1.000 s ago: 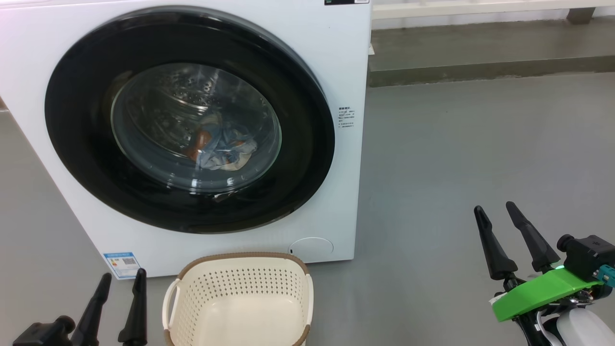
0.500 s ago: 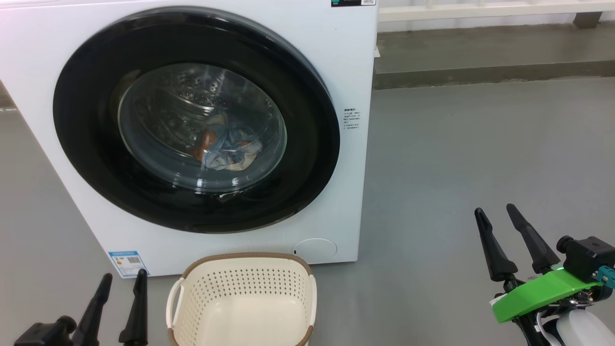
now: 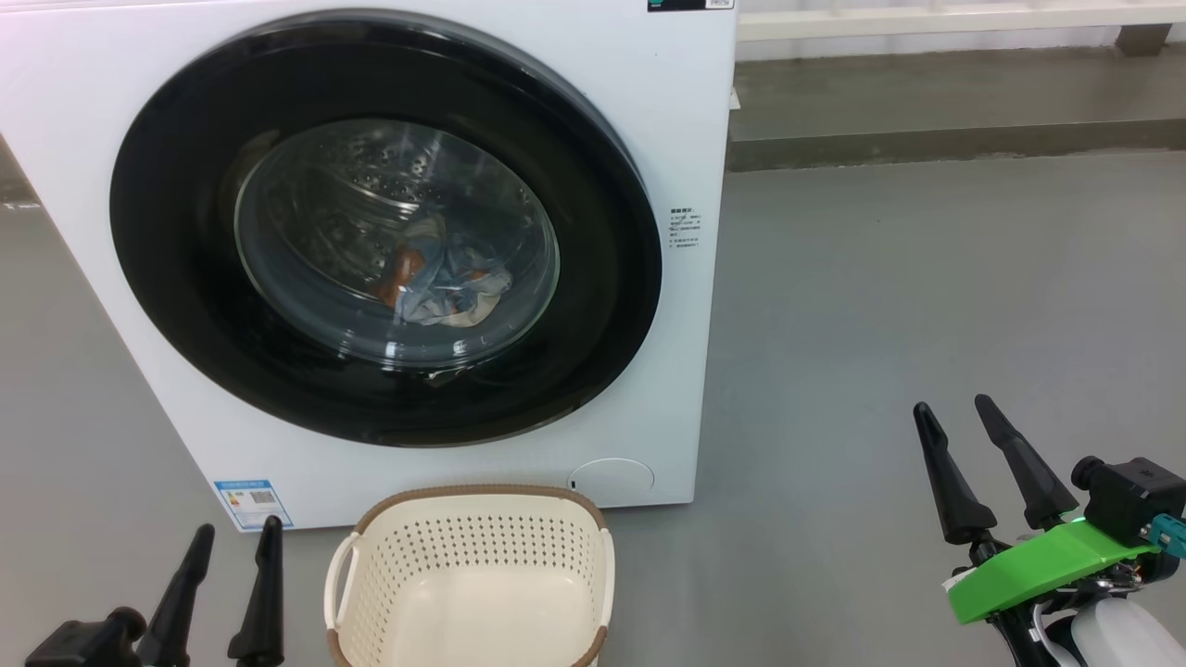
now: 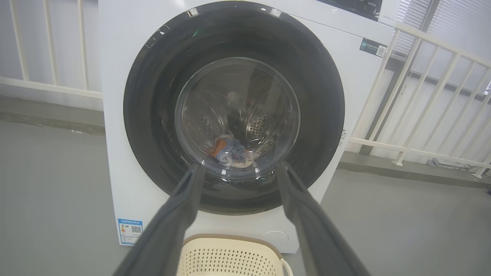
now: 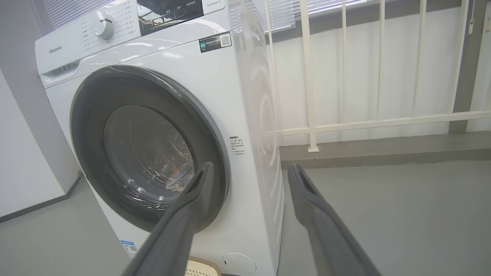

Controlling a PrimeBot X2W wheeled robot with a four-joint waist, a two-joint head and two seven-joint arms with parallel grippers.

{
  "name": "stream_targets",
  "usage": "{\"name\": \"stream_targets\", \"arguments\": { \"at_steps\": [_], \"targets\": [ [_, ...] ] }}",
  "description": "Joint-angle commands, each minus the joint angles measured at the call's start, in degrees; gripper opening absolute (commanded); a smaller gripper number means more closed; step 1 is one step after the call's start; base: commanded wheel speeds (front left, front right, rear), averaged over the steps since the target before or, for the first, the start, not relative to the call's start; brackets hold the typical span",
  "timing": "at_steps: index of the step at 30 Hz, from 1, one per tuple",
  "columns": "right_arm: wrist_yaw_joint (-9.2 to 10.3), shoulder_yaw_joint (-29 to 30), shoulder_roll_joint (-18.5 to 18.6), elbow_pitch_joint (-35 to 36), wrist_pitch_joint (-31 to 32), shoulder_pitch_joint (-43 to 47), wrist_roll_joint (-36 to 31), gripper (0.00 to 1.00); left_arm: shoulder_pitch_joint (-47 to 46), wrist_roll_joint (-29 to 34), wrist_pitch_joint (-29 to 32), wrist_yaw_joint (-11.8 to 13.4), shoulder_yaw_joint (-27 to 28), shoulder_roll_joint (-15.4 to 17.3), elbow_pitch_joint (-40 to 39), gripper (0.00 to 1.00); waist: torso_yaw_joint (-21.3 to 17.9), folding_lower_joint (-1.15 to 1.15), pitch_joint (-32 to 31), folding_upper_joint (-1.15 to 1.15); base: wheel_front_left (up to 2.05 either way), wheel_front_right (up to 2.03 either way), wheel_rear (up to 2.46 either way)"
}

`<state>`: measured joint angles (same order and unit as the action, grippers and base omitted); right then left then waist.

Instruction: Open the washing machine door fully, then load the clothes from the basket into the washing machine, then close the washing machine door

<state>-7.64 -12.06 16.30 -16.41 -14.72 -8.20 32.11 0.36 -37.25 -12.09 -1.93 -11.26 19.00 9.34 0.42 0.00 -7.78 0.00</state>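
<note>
One washer (image 3: 686,111), one shut door (image 3: 167,232), one basket (image 3: 482,494), clothes (image 3: 449,287) inside washer. Left claw (image 3: 236,530), right claw (image 3: 952,405) spread. Only the camera has shifted.

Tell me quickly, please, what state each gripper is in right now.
Left gripper: open, holding nothing.
Right gripper: open, holding nothing.

Dark tapered fingers (image 3: 947,486), green wrist cover (image 3: 1038,567)

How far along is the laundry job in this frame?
Looks finished. The clothes lie inside the machine behind the shut door; the basket is empty. Nothing in hand: left gripper and right gripper are open, holding nothing. Nothing visibly left.
</note>
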Motion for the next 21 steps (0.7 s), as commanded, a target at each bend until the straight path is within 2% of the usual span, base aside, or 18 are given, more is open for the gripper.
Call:
{"name": "stream_targets", "arguments": {
  "at_steps": [1,18,19,21],
  "targets": [
    [0.15,-0.59,0.63,1.32,-0.28,-0.52,-0.67,1.0,-1.97,-0.15,-0.36,0.26,1.96,1.68,-1.74,1.0,-0.02,0.0,0.01,0.0,0.0,0.0,0.0],
    [0.15,-0.42,0.36,1.58,-0.28,-0.29,-0.7,1.0,-1.91,-0.63,-0.64,0.41,1.76,1.96,-1.87,1.0,-0.09,0.0,0.18,0.0,0.0,0.0,0.0],
    [0.0,0.14,-0.31,0.08,0.0,0.47,0.01,0.0,0.01,-0.09,-0.02,0.05,-0.21,0.22,-0.14,0.0,-0.1,0.0,0.18,0.0,0.0,0.0,0.0],
    [-0.01,-0.42,-1.27,-1.47,0.04,1.68,0.2,0.0,0.68,-0.17,0.1,0.02,-0.6,-1.13,1.34,0.0,-0.1,0.0,0.19,0.0,0.0,0.0,0.0]
  ]
}}
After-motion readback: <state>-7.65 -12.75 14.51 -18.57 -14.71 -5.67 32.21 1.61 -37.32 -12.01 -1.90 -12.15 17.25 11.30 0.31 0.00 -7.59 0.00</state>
